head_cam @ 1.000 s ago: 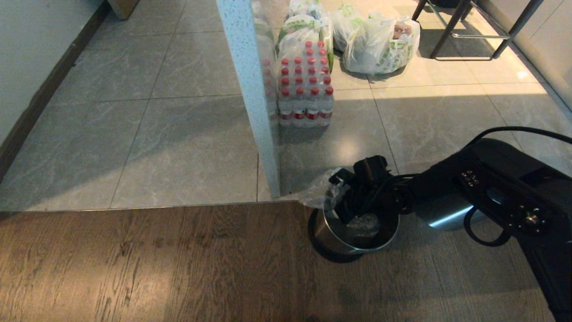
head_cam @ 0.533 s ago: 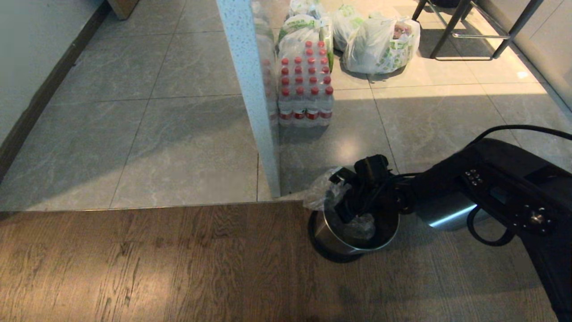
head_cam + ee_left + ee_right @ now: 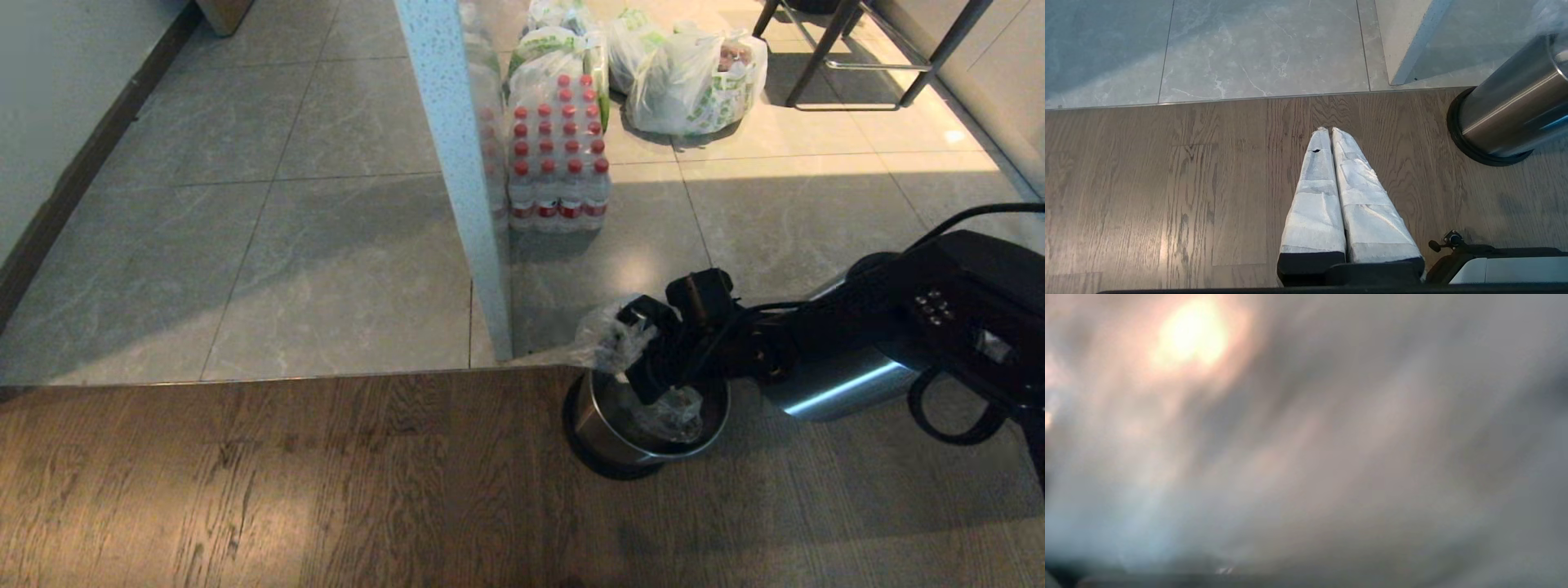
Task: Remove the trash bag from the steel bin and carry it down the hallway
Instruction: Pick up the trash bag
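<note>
Trash bag (image 3: 608, 339): thin clear plastic, bunched up at the far-left edge of the bin's mouth; part of it rises above the rim and spills toward the glass panel, and more crumpled plastic (image 3: 673, 412) lies down inside the bin.
Steel bin (image 3: 600, 425): small round brushed-steel bin with a black base, upright on the wooden floor just short of the line where wood meets tile; its side also shows in the left wrist view (image 3: 1506, 114).
Right gripper (image 3: 645, 363): reaches in from the right over the bin's mouth, pointing down into it; the fingers are pinched together on the trash bag, with the plastic gathered around them. The right wrist view is filled with blurred film and gives no detail.
Left gripper (image 3: 1329, 131): white-wrapped fingers pressed together with nothing between them, hanging above the wooden floor (image 3: 286, 482), apart from the bin.
Glass panel (image 3: 457, 163): speckled pale edge standing upright, its foot near the bin.
Bottle pack (image 3: 559, 155): shrink-wrapped, red-capped bottles on the tile floor (image 3: 245, 245) beyond the panel.
Grocery bags (image 3: 694, 77): white with green print, behind the bottles.
Chair legs (image 3: 857, 49): dark metal, at the far right.
</note>
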